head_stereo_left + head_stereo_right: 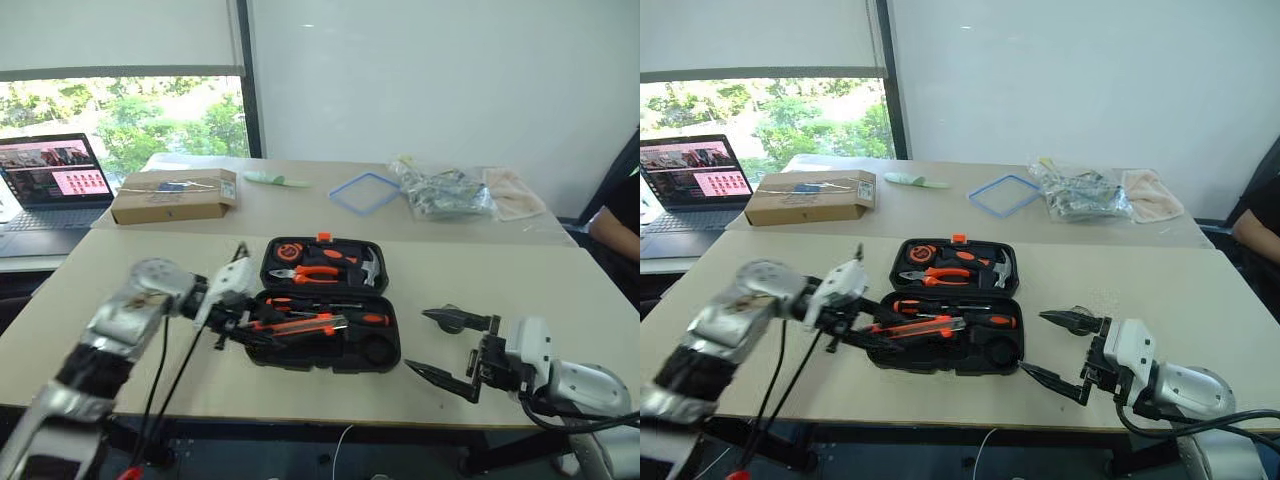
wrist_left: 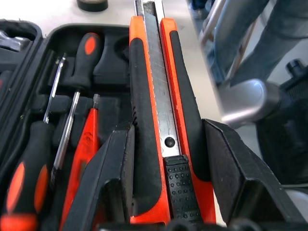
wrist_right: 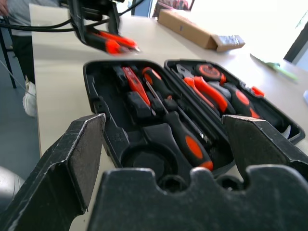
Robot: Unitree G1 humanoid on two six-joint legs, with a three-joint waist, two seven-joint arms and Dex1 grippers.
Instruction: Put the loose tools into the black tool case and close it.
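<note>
No writing on the tools or case reads clearly. My left gripper [image 1: 243, 330] is clenched on the knife [image 2: 159, 110], holding it over the left end of the open case [image 1: 325, 350], which lies near the tabletop's [image 1: 520, 280] front edge. Two screwdrivers [image 2: 29, 178] and the pen [image 2: 84, 149] lie in its slots. My right gripper [image 1: 440, 345] is spread wide, empty, right of the case. A box [image 1: 172, 196], laptop [image 1: 50, 180] and bag [image 1: 445, 192] sit behind, near the far edge.

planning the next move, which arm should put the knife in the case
Left. Its gripper is already shut on the knife, held over the open case. The right gripper is open and empty, beside the case.
</note>
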